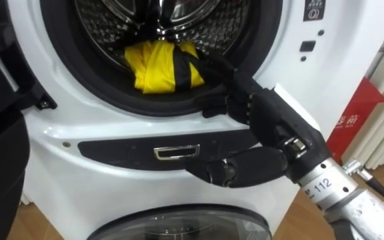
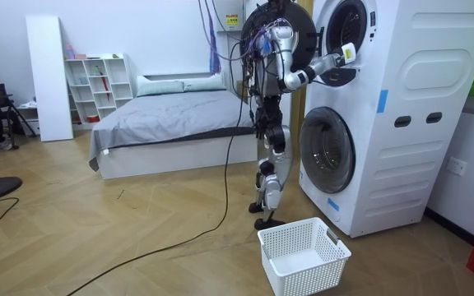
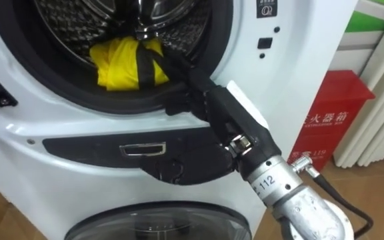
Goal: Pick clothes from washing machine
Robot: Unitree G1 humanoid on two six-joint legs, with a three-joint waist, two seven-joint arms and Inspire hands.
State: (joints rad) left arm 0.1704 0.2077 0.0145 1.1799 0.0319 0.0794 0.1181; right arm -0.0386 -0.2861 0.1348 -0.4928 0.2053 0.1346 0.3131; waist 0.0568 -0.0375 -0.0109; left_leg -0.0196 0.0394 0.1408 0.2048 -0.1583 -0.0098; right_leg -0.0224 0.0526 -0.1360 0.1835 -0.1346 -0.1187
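So, left eye view: the black right hand (image 1: 257,110) reaches over the rim of the white front-loading washing machine (image 1: 282,40), fingertips at the crumpled yellow garment with black stripes (image 1: 153,67) lying in the drum. It's not gripping. Room view: a white plastic laundry basket (image 2: 303,256) sits on the floor by the robot's feet. Looks like the reach step; next it needs a firm pinch on the cloth, then a pull out.

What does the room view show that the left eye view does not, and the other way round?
Room view: the robot standing before the white washing machine, a white slotted plastic basket on the floor by its feet, and a grey bed behind. Left eye view: a crumpled yellow garment inside the perforated metal drum. Both: that machine and the right hand at its upper opening.
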